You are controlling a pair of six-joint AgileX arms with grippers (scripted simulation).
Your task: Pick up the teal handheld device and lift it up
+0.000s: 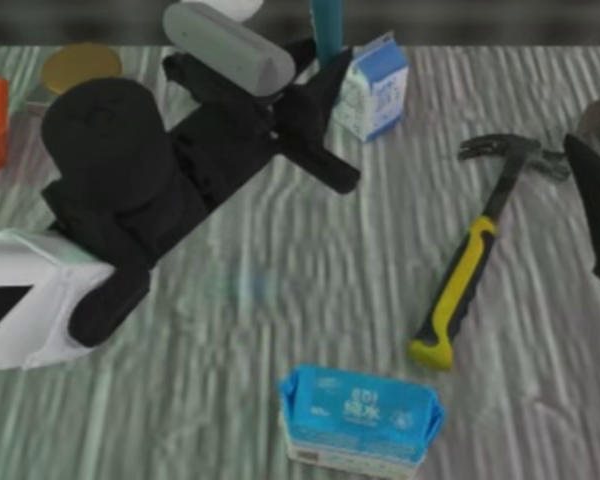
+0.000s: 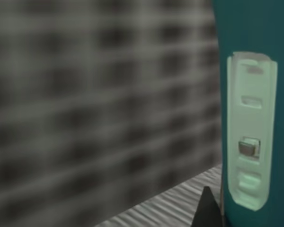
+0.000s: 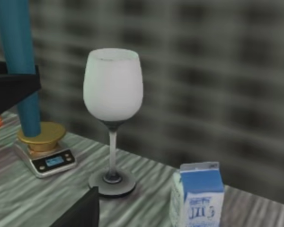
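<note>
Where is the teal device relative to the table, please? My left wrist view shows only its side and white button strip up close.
Observer: The teal device stands upright, clamped in the left gripper at the table's far edge. Its lower end looks clear of the surface, though I cannot be sure.
Operator: Thank you. Is anything close beside it?
Observer: Yes, a milk carton stands just to its right in the top view, and a wine glass stands close by.
Operator: And where is the hammer?
Observer: The hammer lies flat on the table's right side, apart from the device. The right arm sits parked at the right edge.
</note>
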